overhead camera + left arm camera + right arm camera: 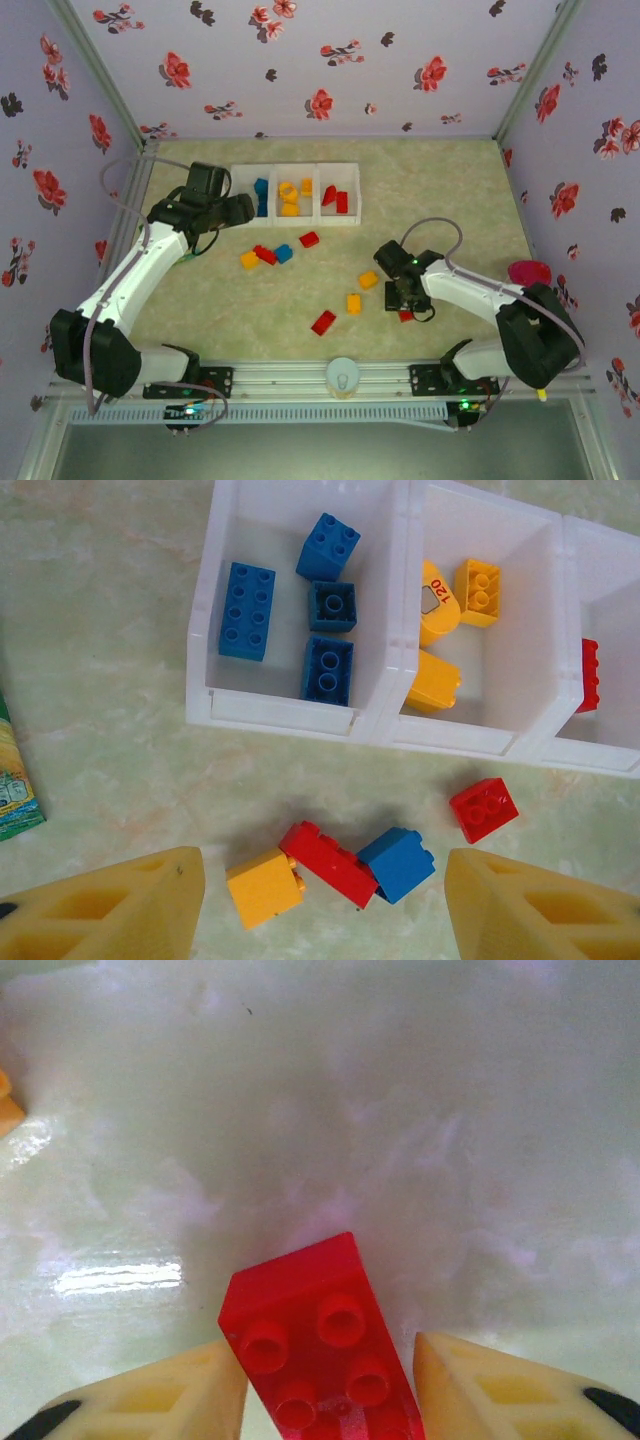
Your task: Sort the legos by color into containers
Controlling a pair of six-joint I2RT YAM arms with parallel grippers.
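My right tool is down low over the pale marbled desk. Its yellow fingers are closing in on a red plastic lego brick, one finger at each long side. The brick lies studs up, and its far end pokes out ahead of the fingertips. From above, this tool sits at the near right of the desk.

Just left of it lie one yellow-orange brick and a second yellow-orange brick. A loose red brick lies closest to the front edge. A pink cup stands off at the right wall.

My left tool hangs farther back on the left side with its fingers wide apart, gripping nothing. Between and just ahead of them, three bricks touch in a row: a small yellow brick, a long red brick and a blue brick. A square red brick lies apart to the right of them, closer to the tray. A green snack packet lies at the left edge of this view.

Beyond the row stands the white translucent plastic tray, with three joined compartments. The left compartment holds four blue legos. The middle compartment holds yellow-orange legos. The right compartment holds red legos. In the left wrist view the tool's gap lines up roughly with the wall between the left and middle compartments.
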